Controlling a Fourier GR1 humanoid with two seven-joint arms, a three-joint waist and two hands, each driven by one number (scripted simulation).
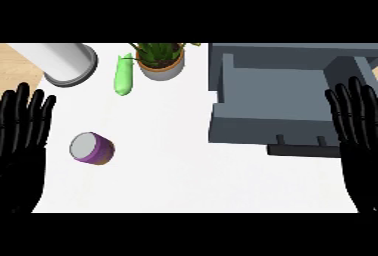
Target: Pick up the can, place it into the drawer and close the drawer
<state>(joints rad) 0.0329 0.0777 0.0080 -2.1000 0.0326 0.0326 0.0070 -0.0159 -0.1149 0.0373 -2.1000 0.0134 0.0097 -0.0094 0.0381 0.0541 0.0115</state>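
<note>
Since the can (91,148) lies well apart from both hands, the step in hand is judged to be the reach and grasp, not yet begun. The left hand (24,135) is the nearer one: the can sits just to its right, a little below its fingertips, so a short sideways move would bring the palm alongside. The grasp probably goes best with the fingers wrapped round the purple wall, not pressed on the lid, as a tilted or lying can might roll away. Both hands are released, fingers straight and pointing up; the right hand (354,130) rests at the right edge, partly over the open grey drawer (269,100), whose handle (303,149) lies just left of its palm.

The can looks short and round, with a purple side and a pale grey top facing the left hand.
</note>
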